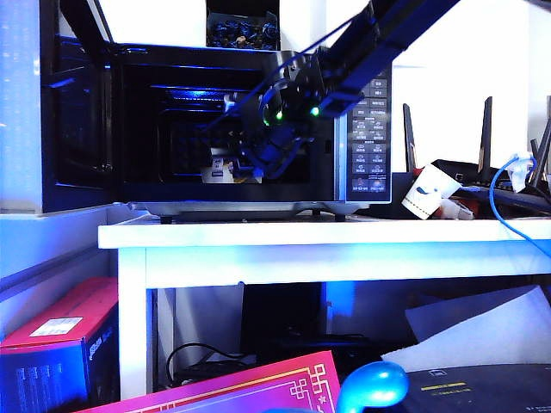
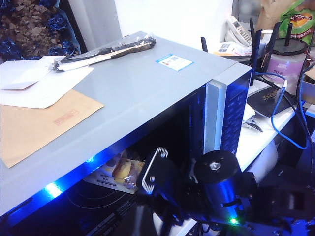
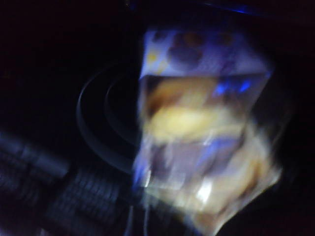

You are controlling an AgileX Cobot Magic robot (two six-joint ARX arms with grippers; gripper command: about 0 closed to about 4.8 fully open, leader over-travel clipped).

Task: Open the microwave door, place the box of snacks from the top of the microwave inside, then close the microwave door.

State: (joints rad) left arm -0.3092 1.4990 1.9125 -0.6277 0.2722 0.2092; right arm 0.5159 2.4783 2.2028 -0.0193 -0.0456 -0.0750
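Observation:
The black microwave [image 1: 362, 112] stands on the white table with its door [image 1: 77, 120] swung wide open to the left. My right arm reaches down from the upper right into the cavity. My right gripper [image 1: 256, 172] is shut near the pale, crinkly box of snacks [image 1: 219, 168], low over the glass turntable. In the right wrist view the box of snacks [image 3: 197, 132] fills the centre-right of the frame, blurred, reaching down to the fingertips. The left wrist view looks down on the microwave's grey top [image 2: 147, 83] and shows the box of snacks [image 2: 123, 169] inside. My left gripper shows in no view.
A black box of shiny blue pieces [image 1: 243, 30] sits behind the microwave. Papers and a brown envelope [image 2: 39, 118] lie on its top. A white paper cup [image 1: 430, 191], black routers [image 1: 482, 163] and a blue cable [image 1: 499, 206] crowd the white table [image 1: 344, 234] to the right.

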